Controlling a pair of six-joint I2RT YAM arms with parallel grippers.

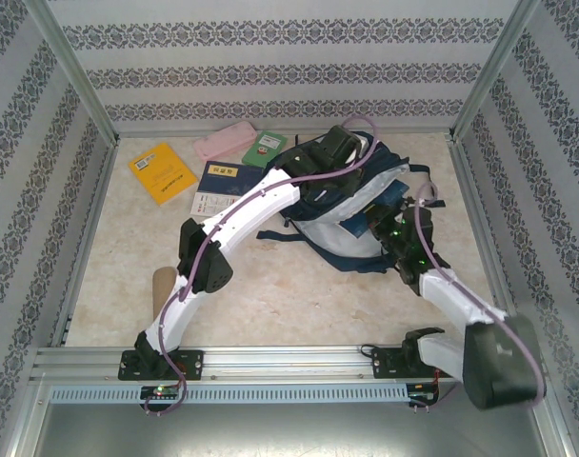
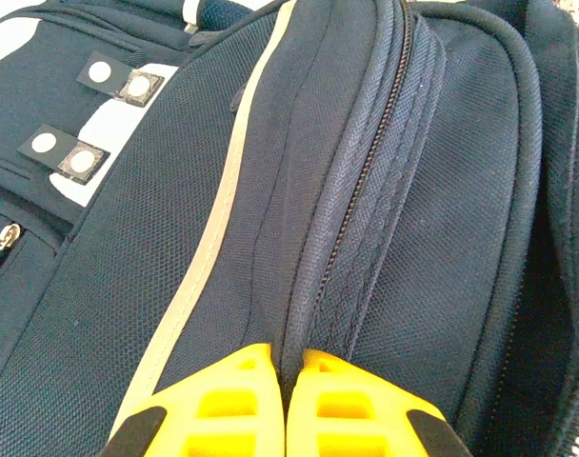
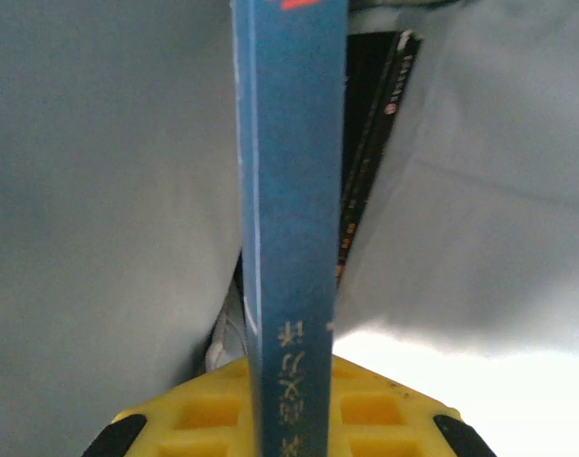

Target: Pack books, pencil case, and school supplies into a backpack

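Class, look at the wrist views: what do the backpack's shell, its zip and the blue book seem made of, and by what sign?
The backpack: woven synthetic fabric, perhaps nylon or polyester, matte; a fine grid weave shows. The zip: small dark teeth, probably plastic, uncertain. The blue book: card cover, smooth, slight sheen; whitish wear along one edge.

Beige marbled tabletop [image 1: 299, 305]. Wallpaper walls [image 1: 270, 57], patterned bands, on three sides. Aluminium corner posts [image 1: 73, 71]. Slotted aluminium rail [image 1: 289, 360] along near edge.
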